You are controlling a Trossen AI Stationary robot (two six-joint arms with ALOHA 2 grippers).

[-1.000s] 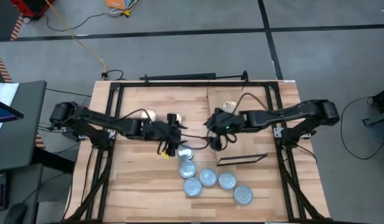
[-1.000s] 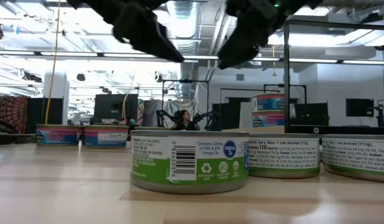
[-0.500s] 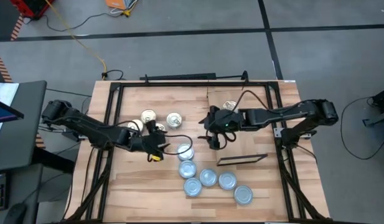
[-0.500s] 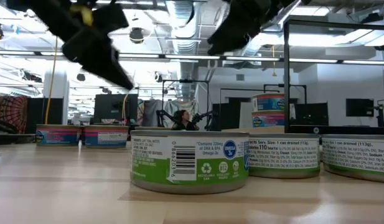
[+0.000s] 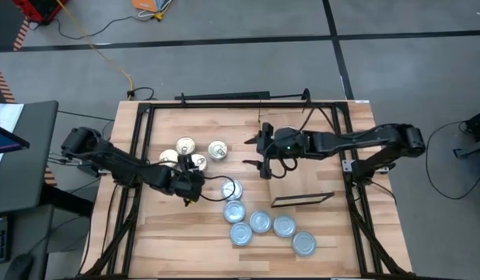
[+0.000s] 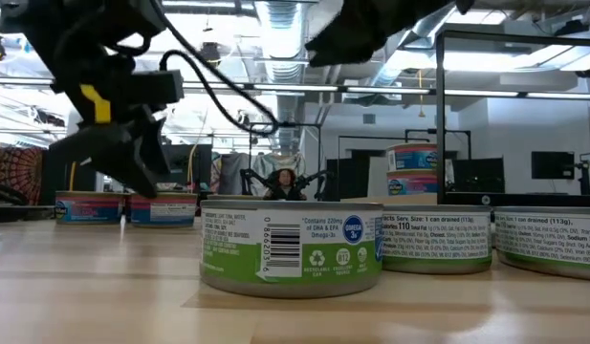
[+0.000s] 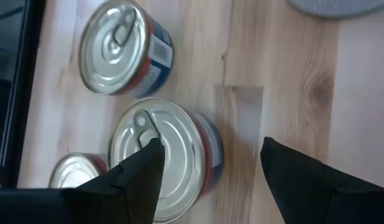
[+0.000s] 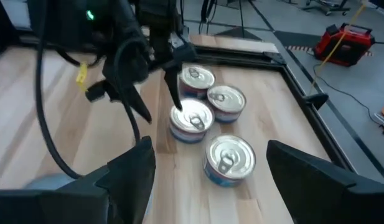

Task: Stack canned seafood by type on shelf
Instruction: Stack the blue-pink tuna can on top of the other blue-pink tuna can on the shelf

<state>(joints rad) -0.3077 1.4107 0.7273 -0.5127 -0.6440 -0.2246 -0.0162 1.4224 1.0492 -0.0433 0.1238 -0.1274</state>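
The left gripper [image 5: 194,180] hangs low over the left half of the tabletop [image 5: 166,233], its two dark fingers [image 7: 139,177] spread apart and empty. In the left wrist view one finger overlaps the rim of a gold-topped tin [image 7: 163,155], while the other is over bare wood. This tin [image 5: 197,162] is small, flat and round, with a pale gold ridged lid, a pull tab and a blue and red label. It belongs to a cluster of four such tins toward the far left part of the tabletop, three others being [image 5: 185,145], [image 5: 217,149] and [image 5: 169,157], all close together.

The right gripper [image 5: 259,154] is raised above the middle of the tabletop near the far edge, with its fingers wide apart and nothing between them. Its wrist camera looks across at the left arm and the four gold tins.

Six silvery light-blue tins with green labels lie toward the near edge: one [image 5: 232,189] just beside the left gripper, then a loose group running toward the near right corner [image 5: 260,222]. The shelf [image 5: 302,199], a thin dark-edged strip seen edge-on, sits right of centre.

Since a second ago the left gripper has pulled back from the centre toward the left and come down beside the gold tins. The right gripper has drifted slightly toward the far edge. The silvery tins have not moved.
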